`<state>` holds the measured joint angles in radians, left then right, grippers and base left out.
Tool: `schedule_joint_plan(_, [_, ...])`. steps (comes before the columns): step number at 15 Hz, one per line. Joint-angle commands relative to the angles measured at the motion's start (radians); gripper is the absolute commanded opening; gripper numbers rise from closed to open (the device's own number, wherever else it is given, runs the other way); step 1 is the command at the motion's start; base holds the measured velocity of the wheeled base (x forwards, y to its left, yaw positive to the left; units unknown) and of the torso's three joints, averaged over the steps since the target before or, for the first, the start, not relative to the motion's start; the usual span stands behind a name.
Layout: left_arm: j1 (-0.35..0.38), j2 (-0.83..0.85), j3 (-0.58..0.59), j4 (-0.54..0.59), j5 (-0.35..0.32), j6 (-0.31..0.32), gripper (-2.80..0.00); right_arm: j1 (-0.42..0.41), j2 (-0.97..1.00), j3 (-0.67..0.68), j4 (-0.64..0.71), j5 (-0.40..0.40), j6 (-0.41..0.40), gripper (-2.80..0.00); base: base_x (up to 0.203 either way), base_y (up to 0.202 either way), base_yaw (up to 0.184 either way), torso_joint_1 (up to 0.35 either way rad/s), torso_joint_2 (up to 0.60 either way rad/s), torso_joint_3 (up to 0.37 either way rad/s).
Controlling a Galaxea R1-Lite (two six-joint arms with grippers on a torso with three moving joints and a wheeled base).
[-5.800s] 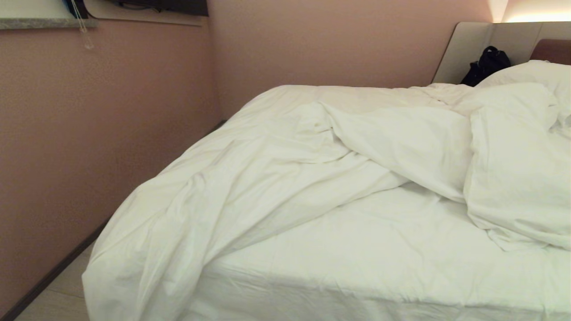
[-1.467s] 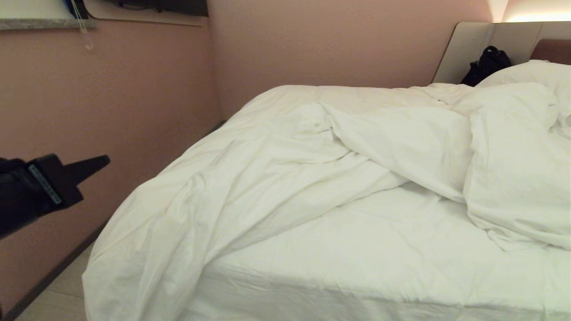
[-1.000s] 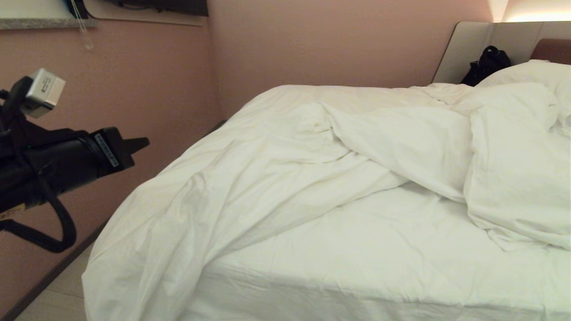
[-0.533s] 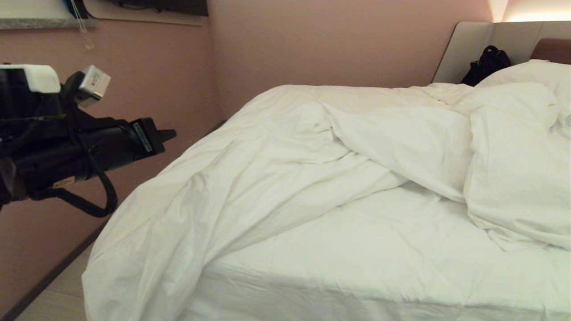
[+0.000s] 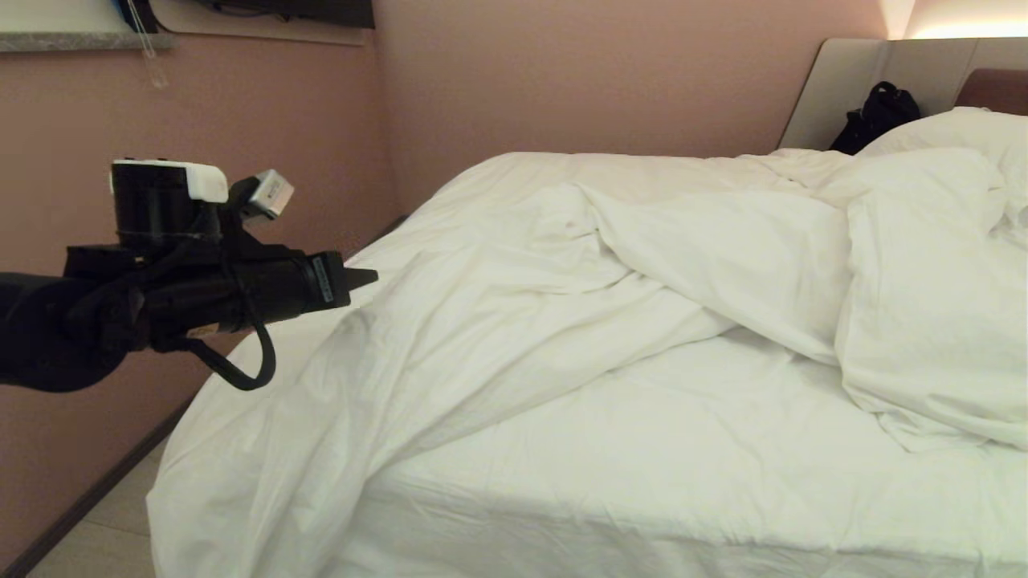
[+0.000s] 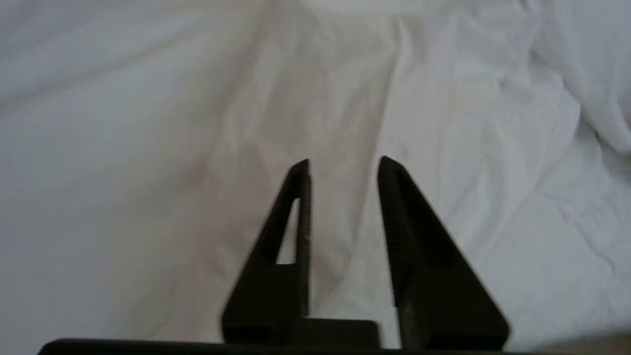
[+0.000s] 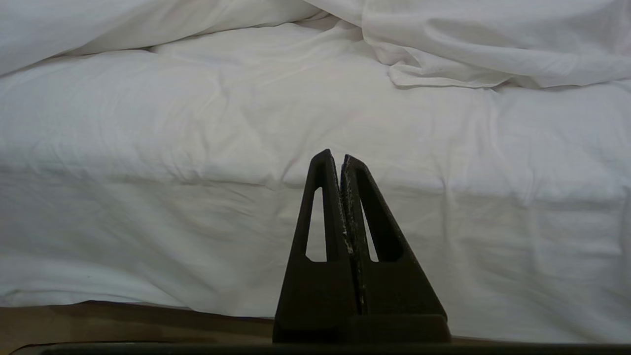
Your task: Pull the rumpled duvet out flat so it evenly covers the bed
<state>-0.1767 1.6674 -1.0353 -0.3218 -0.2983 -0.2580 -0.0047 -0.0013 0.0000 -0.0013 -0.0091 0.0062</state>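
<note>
**Left pincer parted over the rumpled duvet**

Head view shows the bed [image 5: 642,449] filling the right and centre of the scene, its white sheet bare across the near half. The duvet [image 5: 482,297] lies bunched along the far side and the left corner, where a long fold spills over the edge toward the floor. A thicker heap of it is pushed up to the right, next to the pillows [image 5: 956,132] at the headboard [image 5: 851,80]. A dark bag [image 5: 875,116] sits against the headboard, just behind the pillows.

From the left edge the left arm reaches in level, with the left pincer [image 5: 365,278] pointing toward the bed. Its tip stands at the left border of the duvet, above the draped fold; whether it touches the cloth cannot be told from this angle. In the left wrist view the left pincer [image 6: 343,165] has its two fingers parted with a clear gap between them, nothing between them, and wrinkled white fabric beyond.

The right pincer [image 7: 335,157] appears only in the right wrist view. Its fingers are pressed together with nothing in them, and it faces the near side of the mattress. Above that side the bare sheet runs back to the folded edge of the duvet [image 7: 493,49]. A strip of the brownish floor [image 7: 123,320] shows below the hanging edge of the sheet.

Pink walls [image 5: 201,160] meet in a corner behind the bed.
</note>
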Motion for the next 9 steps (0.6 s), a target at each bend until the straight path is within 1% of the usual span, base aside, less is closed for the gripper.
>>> schedule_joint_plan(1, [-0.007,-0.004,-0.001,0.046,-0.048,0.069,0.0,0.0,0.001,0.0,0.0,0.0,0.0,-2.8,0.0,0.0,0.0,0.0,0.0,0.0])
schedule_joint_plan(3, [-0.007,-0.005,0.006,0.056,-0.058,0.145,0.0,0.0,0.001,0.0,0.0,0.0,0.0,-2.8,0.0,0.0,0.0,0.0,0.0,0.0])
schedule_joint_plan(4, [-0.006,-0.008,0.011,0.059,-0.058,0.169,0.0,0.0,0.001,0.0,0.0,0.0,0.0,-2.8,0.0,0.0,0.0,0.0,0.0,0.0])
schedule_joint_plan(7, [-0.007,-0.009,0.005,0.112,-0.051,0.244,0.0,0.0,0.001,0.0,0.0,0.0,0.0,-2.8,0.0,0.0,0.0,0.0,0.0,0.0])
schedule_joint_plan(8, [-0.007,-0.008,0.006,0.124,-0.047,0.287,0.0,0.0,0.001,0.0,0.0,0.0,0.0,-2.8,0.0,0.0,0.0,0.0,0.0,0.0])
schedule_joint_plan(9, [-0.007,-0.008,0.006,0.128,-0.042,0.311,0.0,0.0,0.001,0.0,0.0,0.0,0.0,-2.8,0.0,0.0,0.0,0.0,0.0,0.0])
